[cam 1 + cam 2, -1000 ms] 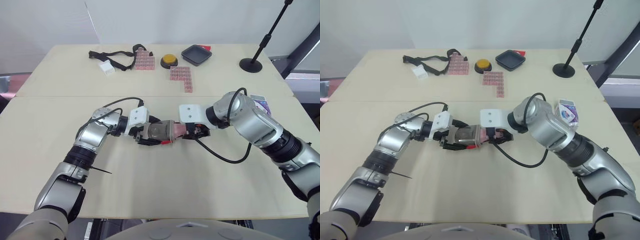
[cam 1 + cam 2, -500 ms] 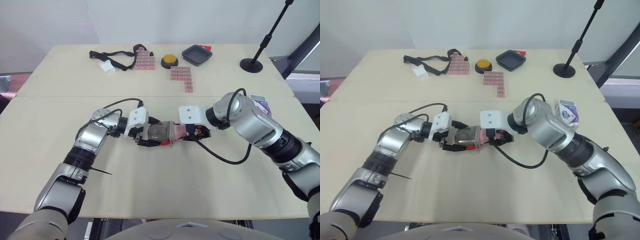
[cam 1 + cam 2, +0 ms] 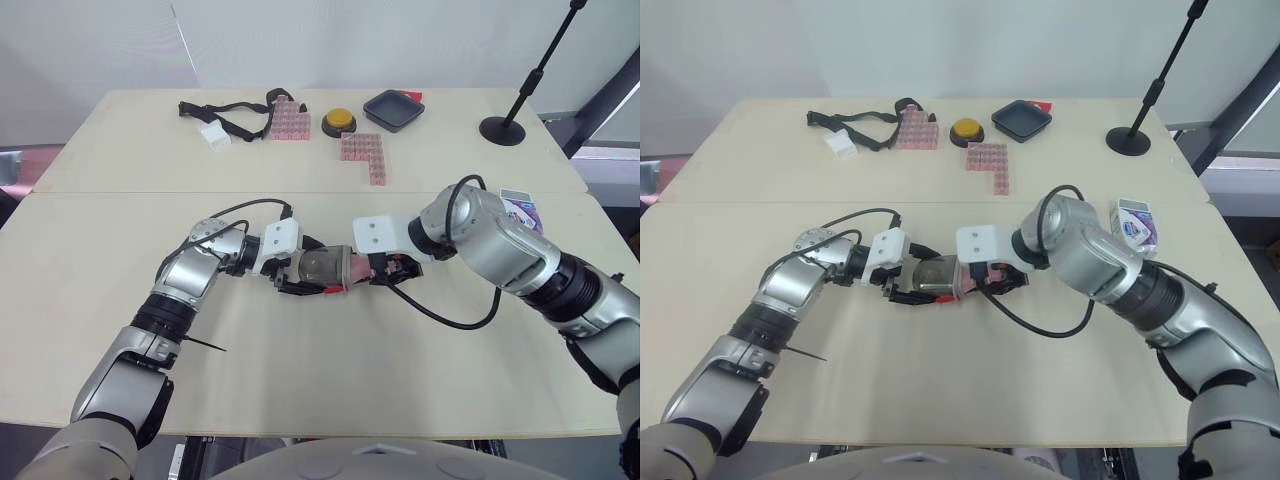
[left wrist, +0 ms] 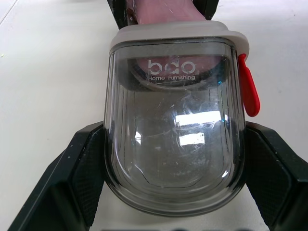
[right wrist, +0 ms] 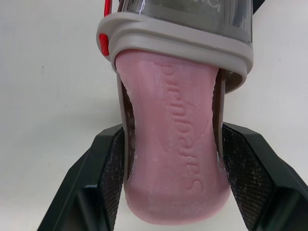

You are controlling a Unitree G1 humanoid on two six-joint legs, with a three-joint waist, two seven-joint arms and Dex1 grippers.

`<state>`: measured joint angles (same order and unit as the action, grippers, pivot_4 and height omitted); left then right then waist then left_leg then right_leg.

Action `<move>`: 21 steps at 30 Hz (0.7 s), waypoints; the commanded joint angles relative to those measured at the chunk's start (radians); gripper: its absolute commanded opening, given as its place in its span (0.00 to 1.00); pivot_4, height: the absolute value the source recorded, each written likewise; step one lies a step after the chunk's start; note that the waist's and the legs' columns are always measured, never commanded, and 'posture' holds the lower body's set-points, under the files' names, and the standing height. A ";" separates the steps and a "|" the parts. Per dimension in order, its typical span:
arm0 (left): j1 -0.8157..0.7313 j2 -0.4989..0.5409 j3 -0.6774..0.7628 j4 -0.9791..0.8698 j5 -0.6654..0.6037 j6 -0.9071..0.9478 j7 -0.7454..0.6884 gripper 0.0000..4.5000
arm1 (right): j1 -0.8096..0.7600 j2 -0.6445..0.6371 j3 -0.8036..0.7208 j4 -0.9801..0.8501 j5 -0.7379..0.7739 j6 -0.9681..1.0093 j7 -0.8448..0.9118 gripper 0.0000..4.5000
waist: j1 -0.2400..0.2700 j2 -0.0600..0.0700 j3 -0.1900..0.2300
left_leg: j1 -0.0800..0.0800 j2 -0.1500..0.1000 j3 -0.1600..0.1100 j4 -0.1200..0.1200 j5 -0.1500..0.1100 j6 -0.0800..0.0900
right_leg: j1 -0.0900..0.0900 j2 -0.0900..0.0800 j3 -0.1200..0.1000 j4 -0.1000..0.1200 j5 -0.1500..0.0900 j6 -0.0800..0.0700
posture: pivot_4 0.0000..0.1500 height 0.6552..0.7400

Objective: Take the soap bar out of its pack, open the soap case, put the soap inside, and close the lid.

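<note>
At soap case (image 4: 175,144) mouth: soap bar (image 5: 173,144) partly in — nudged a touch deeper.
Right gripper (image 5: 171,187): clamped on soap bar, edged toward soap case.
Left gripper (image 4: 175,168): clamped round soap case.
Lid: closing not yet possible.

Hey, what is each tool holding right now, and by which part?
Left tool clamps the soap case by its two clear sides. Right tool clamps the pink soap bar by its long sides, its far end in the case.
</note>
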<state>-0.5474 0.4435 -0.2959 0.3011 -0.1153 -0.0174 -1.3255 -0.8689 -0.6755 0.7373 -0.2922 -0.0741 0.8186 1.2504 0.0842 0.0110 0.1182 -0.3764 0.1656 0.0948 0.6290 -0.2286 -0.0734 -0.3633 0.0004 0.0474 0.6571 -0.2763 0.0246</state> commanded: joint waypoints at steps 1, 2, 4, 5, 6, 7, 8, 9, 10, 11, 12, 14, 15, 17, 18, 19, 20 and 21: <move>-0.019 0.000 0.008 -0.009 -0.008 -0.016 0.006 0.77 | -0.027 -0.013 0.001 -0.015 -0.023 0.002 0.011 0.56 | 0.001 0.000 0.000 | 0.000 0.000 0.000 0.000 0.000 0.000 | 0.000 0.000 0.000 0.000 0.000 0.000 | 1.00 1.00; -0.018 0.001 0.008 -0.009 -0.007 -0.015 0.006 0.77 | -0.028 -0.013 0.001 -0.015 -0.023 0.003 0.011 0.56 | 0.001 0.000 0.000 | 0.000 0.000 0.000 0.000 0.000 0.000 | 0.000 0.000 0.000 0.000 0.000 0.000 | 1.00 1.00; -0.017 -0.001 0.008 -0.010 -0.007 -0.014 0.007 0.77 | -0.026 -0.002 -0.007 -0.016 -0.016 0.012 0.007 0.56 | 0.001 0.000 0.000 | 0.000 0.000 0.000 0.000 0.000 0.000 | 0.000 0.000 0.000 0.000 0.000 0.000 | 1.00 1.00; -0.017 -0.003 0.007 -0.011 -0.007 -0.013 0.008 0.77 | -0.024 0.004 -0.010 -0.017 -0.014 0.016 0.004 0.56 | 0.001 0.000 0.000 | 0.000 0.000 0.000 0.000 0.000 0.000 | 0.000 0.000 0.000 0.000 0.000 0.000 | 1.00 1.00; -0.016 -0.004 0.007 -0.012 -0.007 -0.012 0.009 0.77 | -0.024 0.008 -0.012 -0.017 -0.012 0.019 0.002 0.56 | 0.000 0.000 0.000 | 0.000 0.000 0.000 0.000 0.000 0.000 | 0.000 0.000 0.000 0.000 0.000 0.000 | 1.00 1.00; -0.015 -0.005 0.005 -0.013 -0.007 -0.009 0.010 0.77 | -0.024 0.008 -0.011 -0.018 -0.013 0.021 0.003 0.56 | 0.000 0.000 0.000 | 0.000 0.000 0.000 0.000 0.000 0.000 | 0.000 0.000 0.000 0.000 0.000 0.000 | 1.00 1.00; -0.014 -0.006 0.005 -0.015 -0.008 -0.006 0.010 0.77 | -0.027 0.007 -0.007 -0.018 -0.015 0.023 0.006 0.56 | 0.001 0.000 0.000 | 0.000 0.000 0.000 0.000 0.000 0.000 | 0.000 0.000 0.000 0.001 0.000 0.000 | 1.00 1.00; -0.012 -0.007 0.006 -0.019 -0.012 0.001 0.009 0.77 | -0.031 0.003 -0.001 -0.017 -0.021 0.021 0.010 0.56 | 0.001 0.000 0.000 | 0.000 0.000 0.000 0.000 0.000 0.000 | 0.000 0.000 0.000 0.001 0.000 0.000 | 1.00 1.00; -0.010 -0.010 0.009 -0.026 -0.022 0.013 0.006 0.77 | -0.033 -0.002 0.004 -0.015 -0.027 0.016 0.013 0.56 | 0.001 0.000 0.000 | 0.000 0.000 0.000 0.001 0.000 0.000 | 0.000 0.000 0.000 0.001 0.000 0.000 | 1.00 1.00; -0.010 -0.013 0.012 -0.031 -0.029 0.020 0.005 0.77 | -0.034 -0.004 0.006 -0.013 -0.031 0.015 0.014 0.56 | 0.001 0.000 0.000 | 0.000 0.000 0.000 0.001 0.000 0.000 | 0.000 0.000 0.000 0.001 0.000 0.000 | 1.00 1.00; -0.009 -0.014 0.014 -0.035 -0.034 0.023 0.004 0.77 | -0.034 -0.005 0.007 -0.011 -0.032 0.015 0.016 0.56 | 0.001 0.000 0.000 | 0.000 0.000 0.000 0.001 0.000 0.000 | 0.000 0.000 0.000 0.001 0.000 0.000 | 1.00 1.00; -0.010 -0.013 0.014 -0.037 -0.032 0.022 0.003 0.77 | -0.035 -0.007 0.010 -0.007 -0.038 0.013 0.020 0.56 | 0.001 0.000 0.000 | 0.000 0.000 0.000 0.001 0.000 0.000 | 0.000 0.000 0.000 0.001 0.000 0.000 | 1.00 1.00; -0.011 -0.011 0.013 -0.037 -0.028 0.020 0.002 0.77 | -0.036 -0.008 0.011 -0.005 -0.040 0.014 0.022 0.56 | 0.001 0.000 0.000 | 0.000 0.000 0.000 0.001 0.000 0.000 | 0.000 0.000 0.000 0.001 0.000 0.000 | 1.00 1.00; -0.013 -0.008 0.010 -0.037 -0.022 0.021 0.001 0.77 | -0.039 -0.009 0.014 -0.004 -0.043 0.017 0.027 0.56 | 0.000 0.000 0.000 | 0.000 0.000 0.000 0.001 0.000 0.000 | 0.000 0.000 0.000 0.001 0.000 0.000 | 1.00 1.00; -0.014 -0.007 0.008 -0.037 -0.020 0.023 0.000 0.77 | -0.041 -0.010 0.015 -0.004 -0.044 0.019 0.030 0.56 | 0.000 0.000 0.000 | 0.000 0.000 0.000 0.001 0.000 0.000 | 0.000 0.000 0.000 0.001 0.000 0.000 | 1.00 1.00; -0.016 -0.007 0.006 -0.037 -0.017 0.026 0.001 0.77 | -0.044 -0.011 0.016 -0.004 -0.045 0.020 0.034 0.56 | 0.000 0.000 0.000 | 0.000 0.000 0.000 0.001 0.000 0.000 | 0.000 0.000 0.000 0.001 0.000 0.000 | 1.00 1.00; -0.018 -0.008 0.005 -0.038 -0.015 0.029 0.002 0.77 | -0.046 -0.011 0.018 -0.004 -0.046 0.021 0.037 0.56 | 0.000 0.000 0.000 | 0.000 0.000 0.000 0.001 0.000 0.000 | 0.000 0.000 0.000 0.001 0.000 0.000 | 1.00 1.00; -0.019 -0.010 0.003 -0.040 -0.015 0.040 0.006 0.77 | -0.049 -0.011 0.019 -0.004 -0.047 0.025 0.038 0.56 | 0.001 0.000 0.000 | 0.000 0.000 0.000 0.001 0.000 0.000 | 0.000 0.000 0.000 0.001 0.000 0.000 | 1.00 1.00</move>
<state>-0.5474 0.4282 -0.2964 0.2992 -0.1159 0.0161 -1.3195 -0.8981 -0.6758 0.7590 -0.2846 -0.1093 0.8408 1.2795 0.0849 0.0110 0.1182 -0.3764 0.1656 0.0947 0.6299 -0.2286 -0.0734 -0.3634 0.0004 0.0475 0.6582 -0.2763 0.0246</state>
